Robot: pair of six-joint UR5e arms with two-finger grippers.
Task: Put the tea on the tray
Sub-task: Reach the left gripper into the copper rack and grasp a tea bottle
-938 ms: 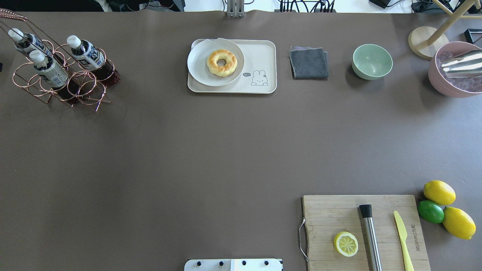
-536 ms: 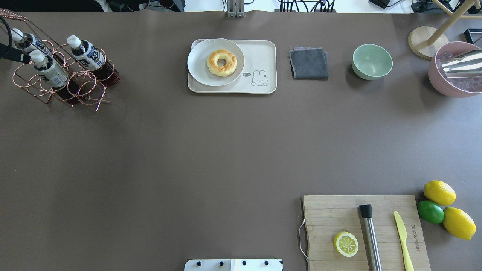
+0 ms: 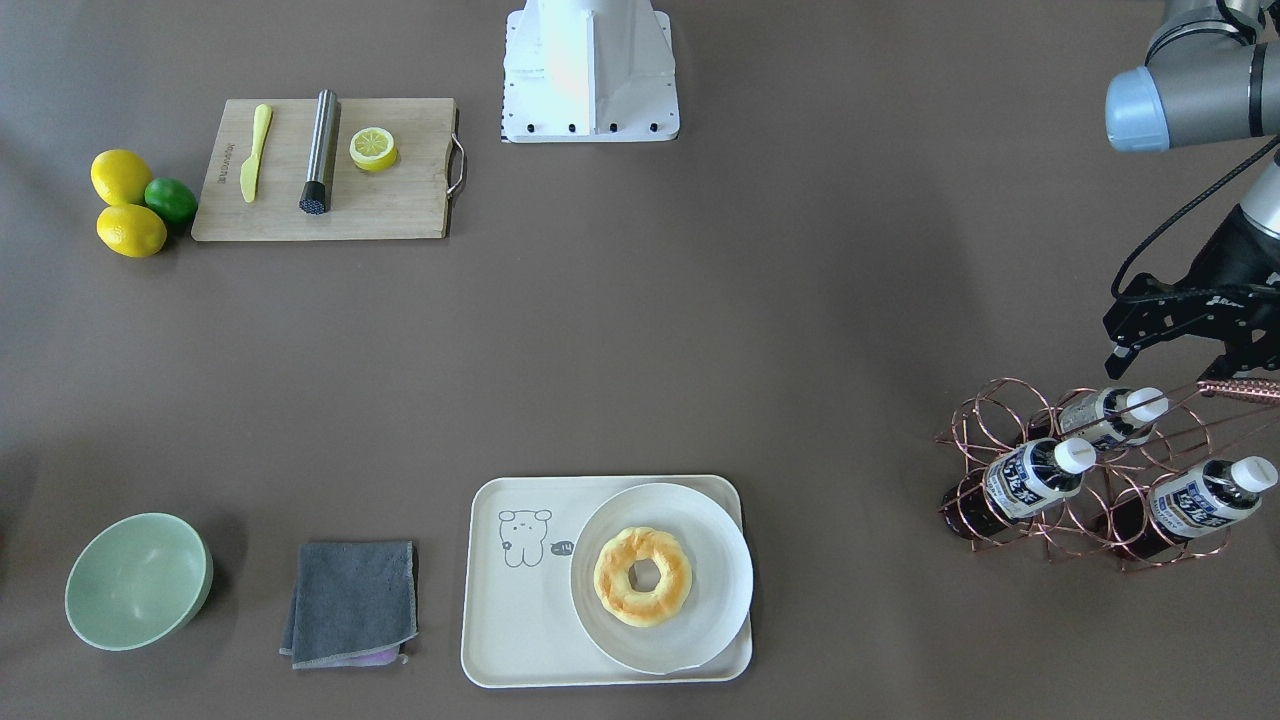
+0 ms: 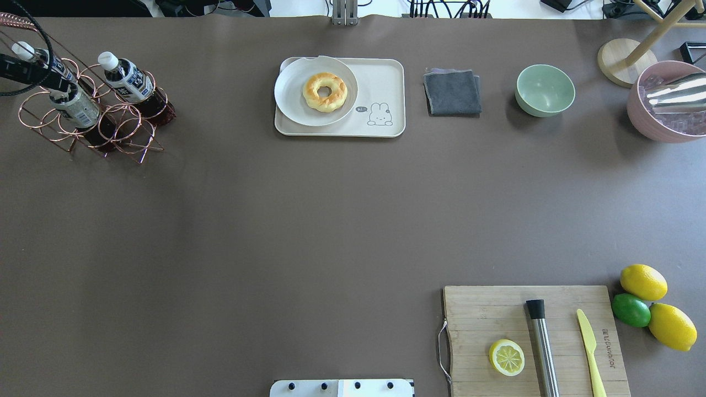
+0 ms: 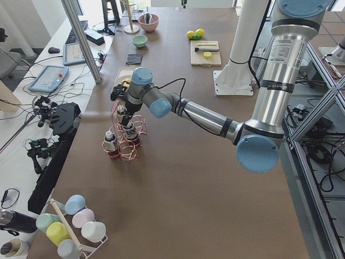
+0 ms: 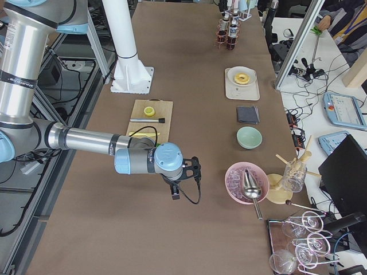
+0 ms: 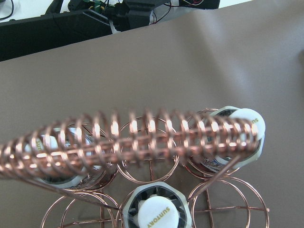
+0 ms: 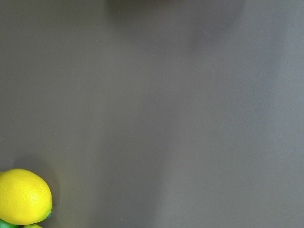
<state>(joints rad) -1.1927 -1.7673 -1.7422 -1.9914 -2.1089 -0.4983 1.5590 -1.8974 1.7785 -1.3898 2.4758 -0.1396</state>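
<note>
Three tea bottles lean in a copper wire rack (image 4: 118, 129): one tea bottle (image 4: 130, 79) nearest the tray, another (image 4: 79, 106) in front, a third (image 4: 34, 59) behind. The same bottles (image 3: 1030, 478) show at the front view's right. My left gripper (image 4: 51, 77) (image 3: 1175, 358) hangs open just above the rack, over the caps of the two left bottles, holding nothing. Its wrist view looks down past the rack's coiled handle (image 7: 142, 137) onto a white cap (image 7: 156, 216). The cream tray (image 4: 380, 77) (image 3: 520, 620) lies to the right. My right gripper (image 6: 174, 193) shows only in the right side view; it is open.
A white plate (image 4: 292, 105) with a doughnut (image 4: 325, 92) fills the tray's left half. Beyond it lie a grey cloth (image 4: 452, 92), a green bowl (image 4: 545, 90) and a pink bowl (image 4: 645, 124). A cutting board (image 4: 480, 314) with lemon half, metal rod and knife sits front right.
My left gripper has come in from the left edge and moved right over the rack; it now covers the front bottle's cap. The bottles and tray have not moved.
</note>
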